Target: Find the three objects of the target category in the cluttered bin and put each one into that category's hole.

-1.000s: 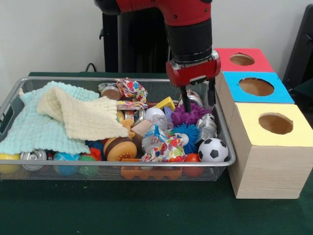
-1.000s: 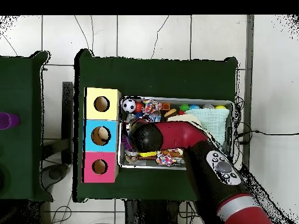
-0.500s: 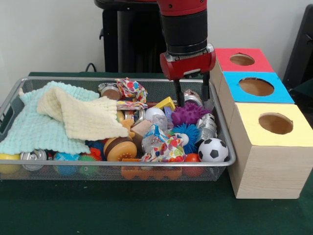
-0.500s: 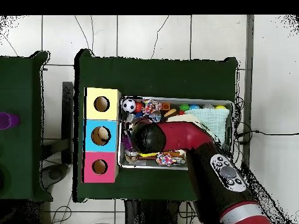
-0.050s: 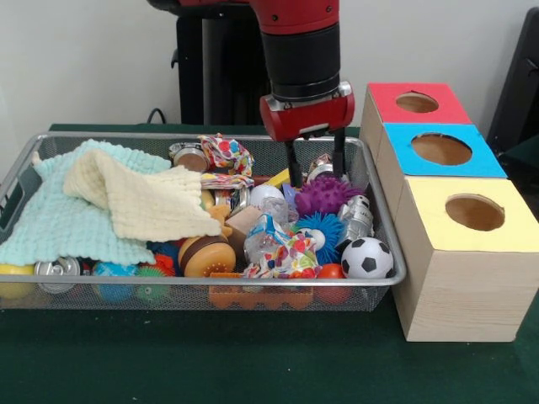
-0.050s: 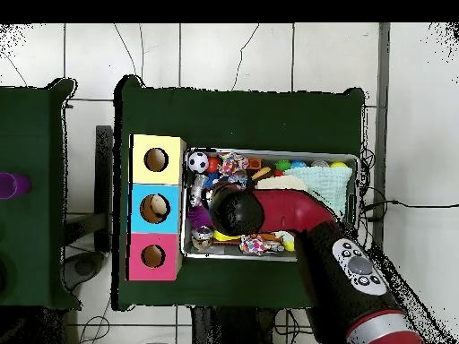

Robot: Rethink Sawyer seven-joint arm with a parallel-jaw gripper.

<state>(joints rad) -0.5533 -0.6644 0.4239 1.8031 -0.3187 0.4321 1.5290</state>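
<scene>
Gripper [image 5: 315,164] open, empty, hovering just above the purple spiky ball [image 5: 323,196] in the wire bin [image 5: 381,220], on the side nearest the hole boxes [image 5: 442,150]. Best to drop straight down, fingers straddling the ball, clear of the silver can [image 5: 321,171] behind. Target category unclear; cloths [image 5: 109,206] hide items beneath.

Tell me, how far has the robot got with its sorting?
Hard to tell what is done: in the overhead view something pale shows in the blue box's hole. Right now the gripper hangs open and empty over the bin, above the purple spiky ball. The picking is left: the bin is full of clutter.
</scene>
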